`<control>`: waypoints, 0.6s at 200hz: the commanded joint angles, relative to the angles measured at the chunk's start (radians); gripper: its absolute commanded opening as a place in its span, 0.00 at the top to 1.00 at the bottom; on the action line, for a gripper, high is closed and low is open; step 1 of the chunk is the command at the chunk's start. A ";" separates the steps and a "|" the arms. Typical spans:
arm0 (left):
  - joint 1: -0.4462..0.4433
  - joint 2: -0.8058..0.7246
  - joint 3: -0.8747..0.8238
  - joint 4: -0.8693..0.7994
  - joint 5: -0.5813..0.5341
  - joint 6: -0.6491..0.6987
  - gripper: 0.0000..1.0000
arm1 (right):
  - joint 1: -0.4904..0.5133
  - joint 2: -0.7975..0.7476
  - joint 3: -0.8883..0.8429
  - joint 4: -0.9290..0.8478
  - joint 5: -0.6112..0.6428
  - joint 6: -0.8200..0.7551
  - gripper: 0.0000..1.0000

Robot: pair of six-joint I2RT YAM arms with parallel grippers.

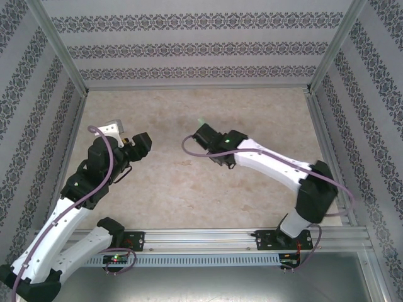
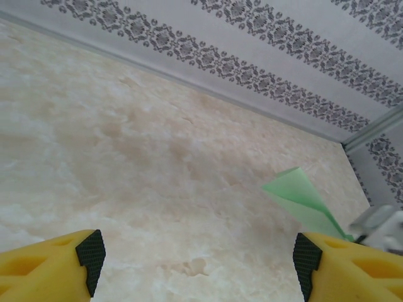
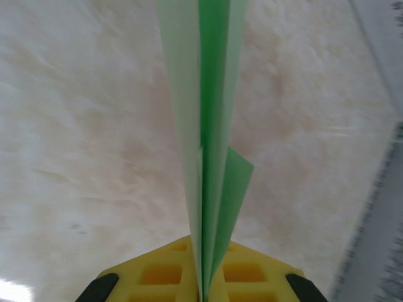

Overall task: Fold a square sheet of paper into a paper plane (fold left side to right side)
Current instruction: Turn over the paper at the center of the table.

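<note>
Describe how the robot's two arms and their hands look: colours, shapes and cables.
Both the left arm and right arm have white rounded links with black joints, each trailed by a purple cable. The left hand and right hand carry yellow fingers with black pads.

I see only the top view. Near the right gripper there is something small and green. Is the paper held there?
Observer: Yes. In the right wrist view the right gripper is shut on the plane; its folded layers run out from between the jaws.
Operator: Does the left gripper hold something too?
Observer: No. The left wrist view shows the left gripper open, with bare table between its jaws.
Operator: Does the left camera see the plane?
Observer: Yes, a pointed green part shows at the right of that view, clear of the left gripper.
</note>
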 commanded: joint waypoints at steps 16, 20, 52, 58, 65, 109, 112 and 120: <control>0.012 -0.003 -0.008 -0.035 -0.056 0.009 0.18 | 0.050 0.180 0.037 -0.123 0.317 -0.006 0.90; 0.012 0.000 -0.008 -0.033 -0.056 0.007 0.18 | 0.054 0.198 0.037 -0.125 0.324 -0.001 0.90; 0.012 0.023 0.003 -0.032 -0.050 0.009 0.17 | 0.105 0.322 0.031 -0.152 0.320 0.033 0.89; 0.011 0.029 0.005 -0.036 -0.050 0.008 0.17 | 0.115 0.337 0.031 -0.154 0.299 0.034 0.87; 0.011 0.036 0.010 -0.037 -0.046 0.009 0.17 | 0.129 0.351 0.031 -0.161 0.272 0.039 0.84; 0.011 0.085 0.006 -0.039 -0.008 -0.033 0.16 | 0.167 0.284 -0.011 -0.136 -0.073 0.033 0.44; 0.011 0.090 0.004 -0.039 -0.004 -0.038 0.16 | 0.168 0.271 -0.016 -0.130 -0.098 0.033 0.41; 0.011 0.100 -0.002 -0.031 0.010 -0.048 0.15 | 0.168 0.238 -0.030 -0.121 -0.156 0.037 0.34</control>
